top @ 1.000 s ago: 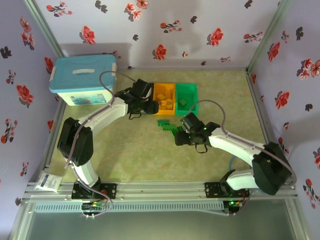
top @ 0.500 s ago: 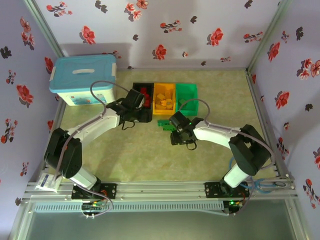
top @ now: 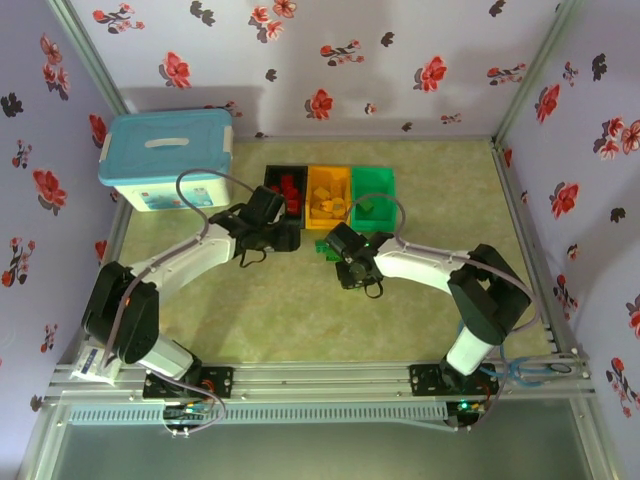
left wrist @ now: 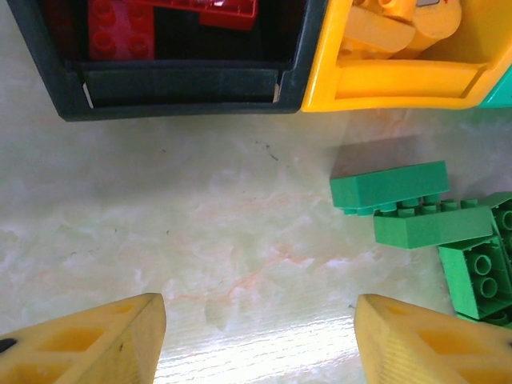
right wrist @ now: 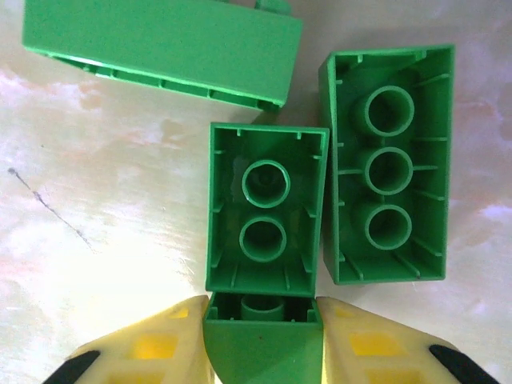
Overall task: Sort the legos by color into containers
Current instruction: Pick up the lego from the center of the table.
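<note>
The left gripper (left wrist: 260, 340) hangs spread wide over the bare table (left wrist: 200, 232), its yellow fingertips (left wrist: 88, 344) at the bottom corners (nothing between them). Ahead, the black bin (left wrist: 184, 84) holds red legos (left wrist: 120, 32), with the orange-yellow bin (left wrist: 400, 80) just beside it. Several green legos (left wrist: 390, 188) lie clustered on the right.

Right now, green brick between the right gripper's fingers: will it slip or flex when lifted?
The green brick looks like rigid moulded plastic, hollow underneath, so probably stiff and light. Its smooth sides against the right gripper's fingers might slip a little. Flat-faced, so unlikely to roll.
</note>
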You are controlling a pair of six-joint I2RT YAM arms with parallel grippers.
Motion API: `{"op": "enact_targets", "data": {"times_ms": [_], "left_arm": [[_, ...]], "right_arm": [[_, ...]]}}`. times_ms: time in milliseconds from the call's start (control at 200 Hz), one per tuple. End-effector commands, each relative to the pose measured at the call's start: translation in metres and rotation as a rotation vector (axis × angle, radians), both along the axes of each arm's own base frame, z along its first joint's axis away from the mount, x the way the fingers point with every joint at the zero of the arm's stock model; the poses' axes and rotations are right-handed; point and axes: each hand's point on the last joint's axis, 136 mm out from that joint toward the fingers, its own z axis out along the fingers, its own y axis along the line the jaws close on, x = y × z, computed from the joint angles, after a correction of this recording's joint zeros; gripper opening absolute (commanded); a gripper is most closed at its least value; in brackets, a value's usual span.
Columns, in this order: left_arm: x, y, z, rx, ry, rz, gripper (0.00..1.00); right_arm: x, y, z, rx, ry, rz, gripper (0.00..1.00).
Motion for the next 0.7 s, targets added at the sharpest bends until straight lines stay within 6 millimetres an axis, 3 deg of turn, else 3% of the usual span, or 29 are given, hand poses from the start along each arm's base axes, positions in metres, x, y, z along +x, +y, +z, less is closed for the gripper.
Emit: {"op": "enact_targets", "data": {"times_ms": [0, 125, 315, 690], "left_arm": [[0.000, 0.005, 0.007, -0.010, -0.031, 0.025, 0.63], [-0.003, 0.009, 0.007, -0.009, -0.034, 0.031, 0.63], [-0.011, 0.014, 0.003, -0.017, -0.030, 0.045, 0.63], [-0.046, 0.027, -0.019, -0.033, 0.005, 0.066, 0.63]], "right_arm": [[-0.004, -0.006, 0.007, -0.046, -0.004, -0.001, 0.28], [-0.005, -0.002, 0.018, -0.026, -0.018, 0.007, 0.26], [0.004, 0.001, 0.052, 0.013, -0.095, 0.010, 0.26], [0.070, -0.020, 0.116, 0.013, -0.211, -0.035, 0.26]]}}
